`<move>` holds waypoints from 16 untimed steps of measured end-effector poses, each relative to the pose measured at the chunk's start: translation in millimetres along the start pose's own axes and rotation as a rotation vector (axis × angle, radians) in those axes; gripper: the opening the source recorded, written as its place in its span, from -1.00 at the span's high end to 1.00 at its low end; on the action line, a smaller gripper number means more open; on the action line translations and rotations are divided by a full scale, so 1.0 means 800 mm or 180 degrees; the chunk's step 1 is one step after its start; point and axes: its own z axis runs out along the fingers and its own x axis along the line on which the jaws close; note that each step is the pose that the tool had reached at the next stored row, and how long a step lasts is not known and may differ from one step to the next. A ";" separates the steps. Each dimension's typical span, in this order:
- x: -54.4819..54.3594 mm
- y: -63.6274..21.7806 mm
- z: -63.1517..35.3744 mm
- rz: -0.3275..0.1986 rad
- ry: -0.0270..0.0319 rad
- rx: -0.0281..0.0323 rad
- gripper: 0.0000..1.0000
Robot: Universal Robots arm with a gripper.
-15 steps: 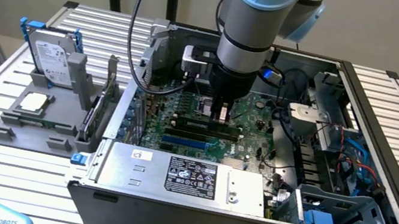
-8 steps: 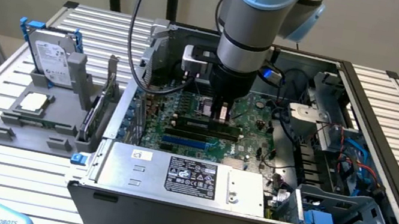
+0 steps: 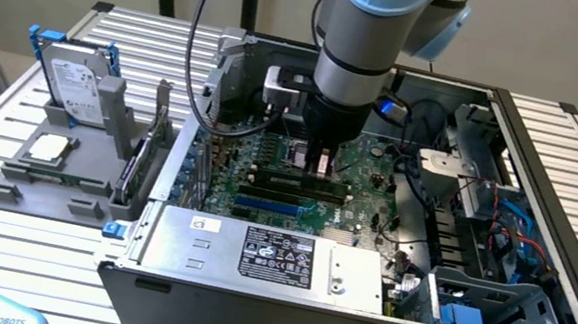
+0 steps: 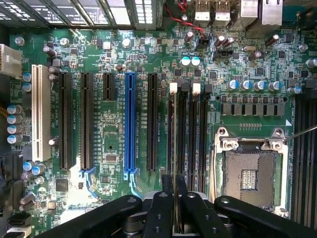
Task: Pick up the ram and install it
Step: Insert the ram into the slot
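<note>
Gripper (image 3: 321,170) is down inside the open PC case (image 3: 555,154), over the motherboard (image 4: 114,134). Jaws nearly closed, pinching the ram (image 4: 175,148) by its top edge. From the wrist view the ram is seen edge-on, a thin strip running away from the fingers (image 4: 161,208), lined up along one of the black memory slots (image 4: 190,134) just beside the CPU socket (image 4: 250,171). White slot latches (image 4: 173,88) sit at the slots' far end. Can't tell if the ram is fully seated or only resting in the slot. The blue expansion slot (image 4: 130,124) lies on the other side of the memory slots from the socket. In the exterior view, the power supply (image 3: 262,254) sits at the case's near edge, and a hard drive (image 3: 76,87) stands upright in a grey holder (image 3: 39,182) outside the case, off to the exterior view's left.
</note>
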 end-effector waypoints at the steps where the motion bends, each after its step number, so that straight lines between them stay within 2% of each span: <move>1: 0.000 0.000 0.001 0.0000 0.0000 0.0000 0.73; 16: 0.000 0.000 0.000 0.0001 -0.0001 -0.0007 0.73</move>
